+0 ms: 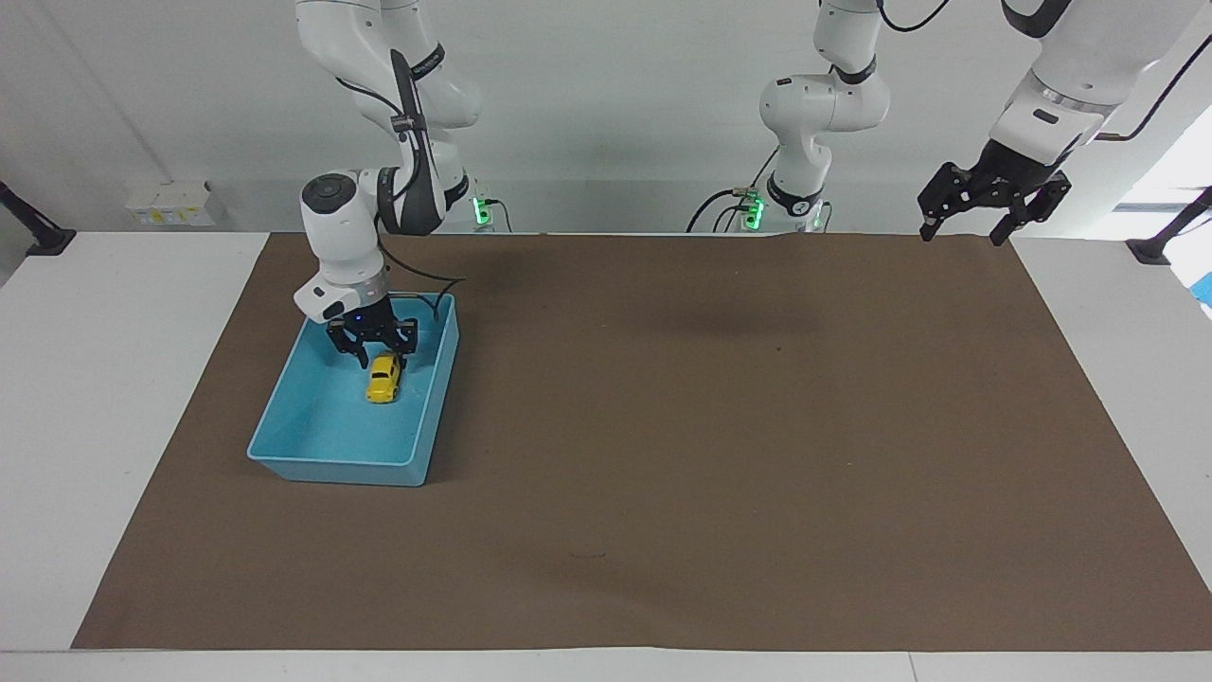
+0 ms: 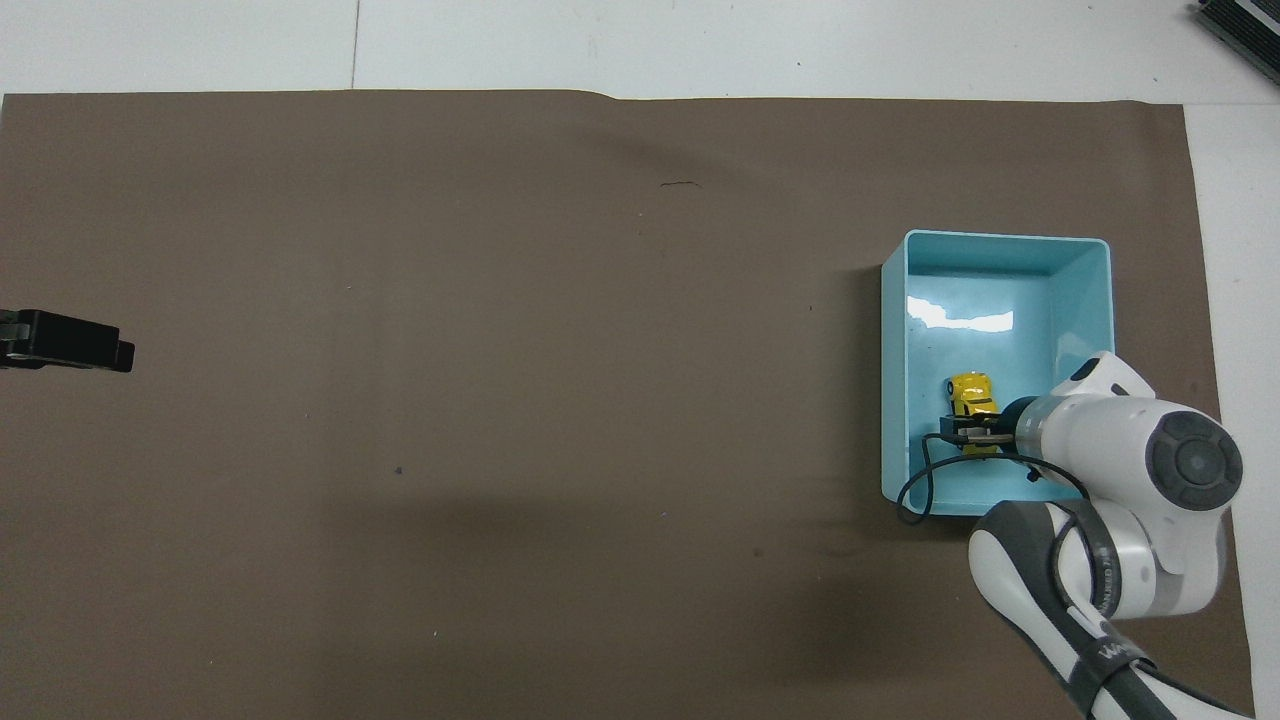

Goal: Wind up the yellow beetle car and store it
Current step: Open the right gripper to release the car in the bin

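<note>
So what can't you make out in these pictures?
- Overhead view: the right gripper covers the end of the yellow beetle car nearer the robots.
- Facing view: whether that gripper touches the car is too small to tell.
- Overhead view: the left gripper is cut off by the edge.

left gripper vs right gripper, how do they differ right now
The left gripper hangs open over the brown mat's edge, waiting; the right gripper is low inside the light blue plastic bin, fingers apart around the tiny yellow beetle car on its floor. Both are black.
</note>
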`<state>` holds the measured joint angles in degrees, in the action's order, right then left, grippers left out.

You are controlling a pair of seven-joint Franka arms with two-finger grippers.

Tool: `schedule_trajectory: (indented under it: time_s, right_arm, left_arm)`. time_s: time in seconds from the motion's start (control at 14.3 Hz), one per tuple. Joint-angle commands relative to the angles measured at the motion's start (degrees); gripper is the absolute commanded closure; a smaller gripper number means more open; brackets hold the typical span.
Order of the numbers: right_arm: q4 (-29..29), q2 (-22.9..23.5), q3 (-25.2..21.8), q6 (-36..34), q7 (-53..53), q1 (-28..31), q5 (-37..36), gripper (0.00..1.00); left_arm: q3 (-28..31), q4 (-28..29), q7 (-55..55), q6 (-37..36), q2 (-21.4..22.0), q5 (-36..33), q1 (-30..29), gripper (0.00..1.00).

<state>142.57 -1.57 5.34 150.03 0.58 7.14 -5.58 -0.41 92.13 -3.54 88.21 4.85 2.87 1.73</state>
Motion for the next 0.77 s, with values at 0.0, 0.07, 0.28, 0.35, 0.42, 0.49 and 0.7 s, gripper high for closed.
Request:
schedule_trajectory:
  time_s: [0.0,0.07,0.28,0.35,0.42,0.49,0.7]
  right_arm:
    - [-2.5,-1.8,0.4,-3.7,-2.9,0.9,1.5,0.00]
    - [-4.9,-2.3,0.4,-7.3,-2.6,0.9,1.5,0.00]
    - [-13.4,-2.6,0.4,-19.9,-2.7,1.1,1.5,0.00]
    - [-16.6,-2.6,0.4,-23.6,-2.6,1.1,1.5,0.00]
    - [-19.3,-2.6,0.4,-27.4,-2.3,1.1,1.5,0.00]
    - [-22.0,-2.8,0.4,-30.6,-2.2,1.1,1.5,0.00]
    - [-29.2,-4.8,0.3,-39.3,-1.8,1.6,1.5,0.00]
  left_arm:
    - [-0.4,-0.1,-0.4,-0.9,0.6,-0.9,-0.6,0.00]
    - [-0.3,-0.1,-0.4,-0.9,0.7,-0.9,-0.6,0.00]
    - [-0.4,-0.1,-0.4,-0.9,0.7,-0.9,-0.6,0.00]
    - [-0.3,-0.1,-0.4,-0.9,0.7,-0.9,-0.6,0.00]
    - [-0.3,-0.1,-0.4,-0.9,0.7,-0.9,-0.6,0.00]
    - [-0.4,-0.1,-0.4,-0.9,0.6,-0.9,-0.6,0.00]
    - [-0.3,-0.1,-0.4,-0.9,0.6,-0.9,-0.6,0.00]
